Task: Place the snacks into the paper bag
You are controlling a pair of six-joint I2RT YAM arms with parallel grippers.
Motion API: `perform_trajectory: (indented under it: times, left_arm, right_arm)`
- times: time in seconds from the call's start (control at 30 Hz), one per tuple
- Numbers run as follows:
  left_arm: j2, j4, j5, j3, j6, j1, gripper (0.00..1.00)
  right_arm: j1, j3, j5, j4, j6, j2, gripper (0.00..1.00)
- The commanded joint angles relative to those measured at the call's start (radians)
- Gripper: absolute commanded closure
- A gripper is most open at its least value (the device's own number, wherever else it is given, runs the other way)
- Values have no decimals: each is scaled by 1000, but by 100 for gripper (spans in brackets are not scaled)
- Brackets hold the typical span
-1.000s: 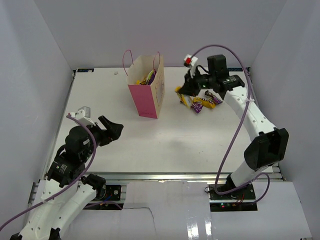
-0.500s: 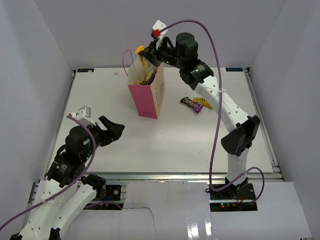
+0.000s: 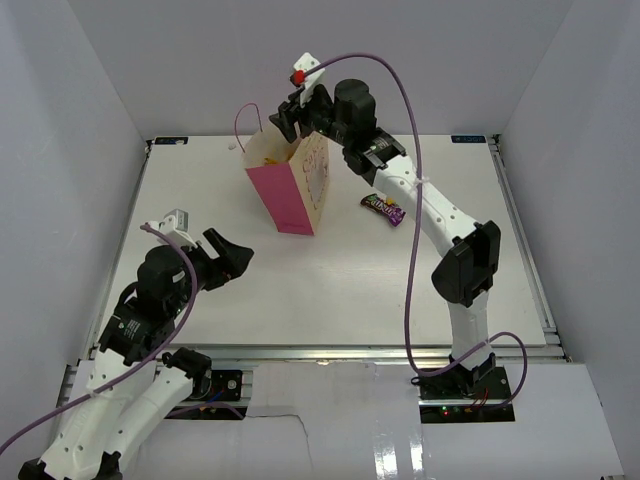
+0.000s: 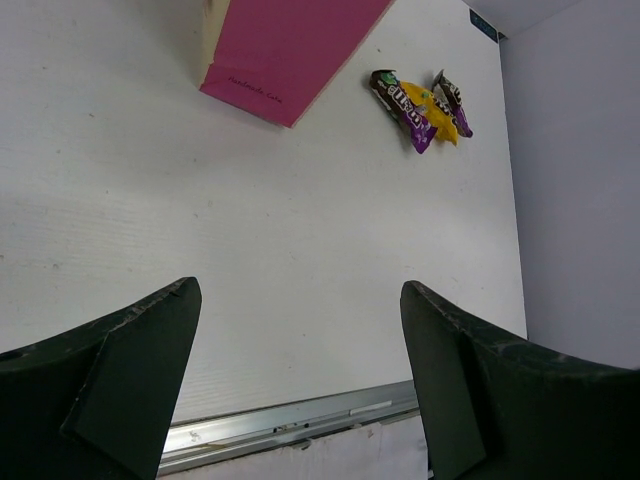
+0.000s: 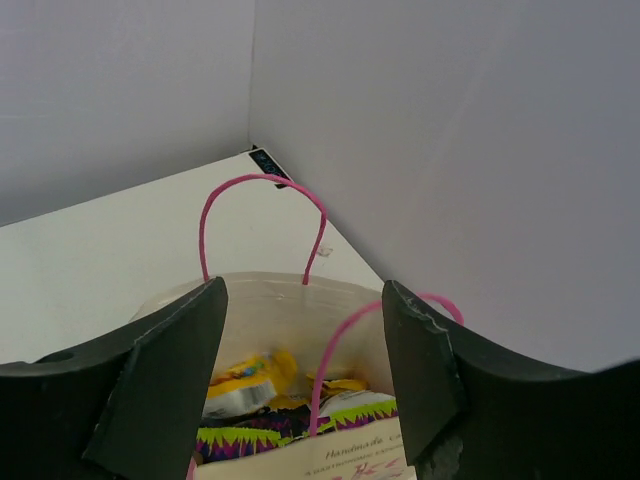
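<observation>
The paper bag (image 3: 288, 190) stands at the back of the table, pink face toward me, leaning a little left. My right gripper (image 3: 287, 122) hovers just over its mouth, open, nothing between its fingers. Looking down from the right wrist, my right gripper (image 5: 305, 370) frames the bag's inside (image 5: 290, 310): a blurred yellow packet (image 5: 238, 385) lies above a purple chip bag (image 5: 265, 432). To the right of the bag, purple, brown and yellow snacks (image 3: 383, 208) lie on the table, the same small heap of snacks (image 4: 420, 103) showing in the left wrist view. My left gripper (image 3: 228, 258) stays open near the front left.
Pink cord handles (image 5: 262, 215) arch up between my right fingers. White walls close in the table (image 3: 330, 280) at the back and on both sides. A metal rail (image 4: 290, 425) runs along the near edge under my left gripper (image 4: 300, 390).
My right gripper rose from the snack heap with yellow packets, swung left over the bag and opened; a packet now lies inside. The bag leans further left. The left arm barely moved.
</observation>
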Motion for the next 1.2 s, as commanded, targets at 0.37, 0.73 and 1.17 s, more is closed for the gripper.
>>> perform_trajectory:
  times: [0.37, 0.73, 1.17]
  left_arm:
    - [-15, 50, -2, -51, -26, 0, 2]
    - [83, 88, 23, -34, -4, 0, 2]
    - [84, 103, 26, -71, -39, 0, 2]
  right_arm:
    - [-410, -354, -501, -522, -291, -259, 11]
    - [-399, -173, -30, -719, -461, 120, 11]
    - [-358, -200, 12, -730, -533, 257, 25]
